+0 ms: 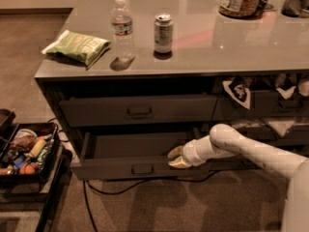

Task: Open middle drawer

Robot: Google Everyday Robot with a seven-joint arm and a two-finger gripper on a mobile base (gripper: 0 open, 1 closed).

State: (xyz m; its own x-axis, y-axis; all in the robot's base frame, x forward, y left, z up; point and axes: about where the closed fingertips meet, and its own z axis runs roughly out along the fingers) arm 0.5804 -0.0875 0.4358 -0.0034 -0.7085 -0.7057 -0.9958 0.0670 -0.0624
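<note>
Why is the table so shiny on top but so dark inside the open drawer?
Camera view: the countertop reflects light, with reddish glare beside the can; the bottle throws a small shadow; the middle drawer, with the gripper at its front edge, lies dim under the countertop's overhang.

The pincer [176,158] sits at the right front of the open middle drawer [108,168]; leftward lies free.
</note>
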